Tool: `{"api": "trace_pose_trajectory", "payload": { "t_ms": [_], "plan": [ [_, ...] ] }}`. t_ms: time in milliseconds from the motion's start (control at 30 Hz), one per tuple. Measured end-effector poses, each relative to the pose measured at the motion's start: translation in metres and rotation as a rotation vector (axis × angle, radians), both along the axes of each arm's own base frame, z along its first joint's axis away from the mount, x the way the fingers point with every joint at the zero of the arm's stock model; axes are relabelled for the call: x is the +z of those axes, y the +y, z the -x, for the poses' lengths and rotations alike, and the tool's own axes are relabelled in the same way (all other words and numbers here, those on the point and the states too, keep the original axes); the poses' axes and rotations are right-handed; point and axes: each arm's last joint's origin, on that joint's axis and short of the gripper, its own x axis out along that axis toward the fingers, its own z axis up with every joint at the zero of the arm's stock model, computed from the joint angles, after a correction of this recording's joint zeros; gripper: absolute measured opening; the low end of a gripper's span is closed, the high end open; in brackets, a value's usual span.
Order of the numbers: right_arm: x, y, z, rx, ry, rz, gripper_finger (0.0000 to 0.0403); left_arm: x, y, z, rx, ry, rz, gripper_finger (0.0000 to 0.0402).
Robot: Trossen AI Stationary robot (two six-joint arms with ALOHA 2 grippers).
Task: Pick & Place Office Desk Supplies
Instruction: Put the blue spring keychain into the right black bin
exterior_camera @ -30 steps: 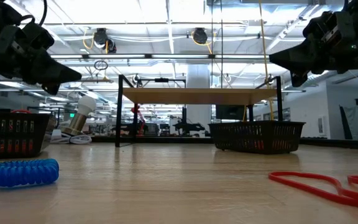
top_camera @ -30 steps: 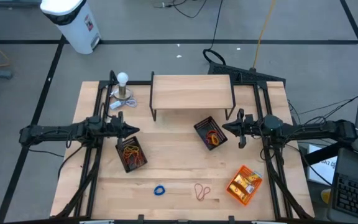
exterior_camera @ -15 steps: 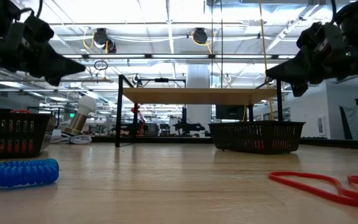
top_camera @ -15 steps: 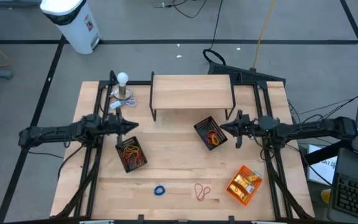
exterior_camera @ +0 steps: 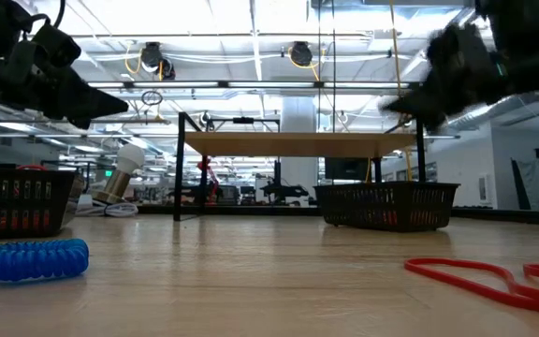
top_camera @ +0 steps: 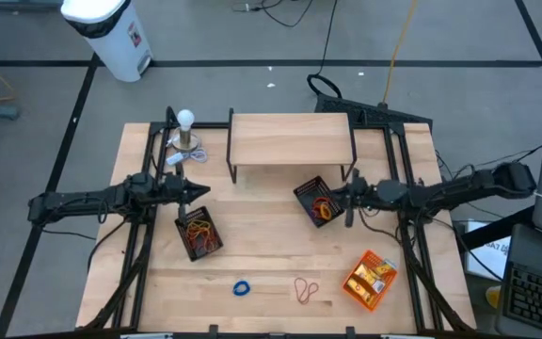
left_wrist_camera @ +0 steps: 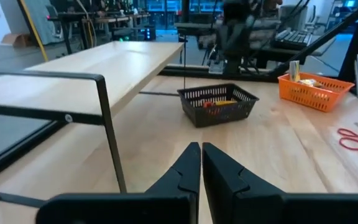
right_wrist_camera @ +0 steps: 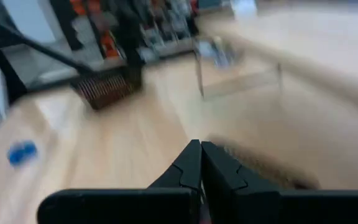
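Observation:
A blue coiled loop [top_camera: 242, 288] and a red rubber band [top_camera: 306, 289] lie flat on the table near its front edge; they also show in the low view, blue [exterior_camera: 26, 260] and red [exterior_camera: 494, 279]. Yellow-and-white packets [top_camera: 373, 276] lie in the orange tray [top_camera: 355, 291]. Two black mesh trays, the left one [top_camera: 185, 247] and the right one [top_camera: 305, 191], hold red and orange bands. My left gripper [top_camera: 205, 191] is shut and empty, in the air just beyond the left tray. My right gripper [top_camera: 332, 196] is shut and empty, above the right tray's right edge.
A wooden shelf on black legs [top_camera: 290, 139] stands at the table's far middle. A lamp with a white bulb [top_camera: 186, 132] stands at the far left. There is bare tabletop between the two mesh trays and along the front edge.
My right gripper has gone toward the table's left edge, from beside the right mesh tray to above its right edge, staying shut. My left gripper has risen a little.

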Motion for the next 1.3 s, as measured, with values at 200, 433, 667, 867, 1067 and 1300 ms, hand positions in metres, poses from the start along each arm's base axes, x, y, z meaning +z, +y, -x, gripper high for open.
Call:
{"api": "trace_pose_trajectory", "payload": {
  "t_ms": [200,433,667,867,1067,1300],
  "plan": [
    [0.039,0.035,-0.056,0.116,0.038,0.149,0.0000,0.006,0.000,0.000,0.011,-0.061,0.007,0.0002],
    [0.055,0.088,-0.122,0.239,0.141,0.267,0.0000,0.006,0.000,0.000,0.016,-0.075,0.080,0.0020],
    [0.048,0.127,-0.183,0.386,0.209,0.269,0.0009,0.004,0.000,0.000,0.021,-0.076,0.183,0.0023],
    [0.036,0.148,-0.229,0.304,0.328,0.123,0.0095,0.001,0.000,0.000,0.030,-0.056,0.258,0.0024],
    [0.019,0.163,-0.266,0.259,0.402,0.007,0.0179,0.001,0.000,0.000,0.032,-0.063,0.292,0.0024],
    [-0.010,0.186,-0.283,0.238,0.462,-0.020,0.0192,0.001,0.000,0.000,0.030,-0.064,0.317,0.0024]
  ]
}}
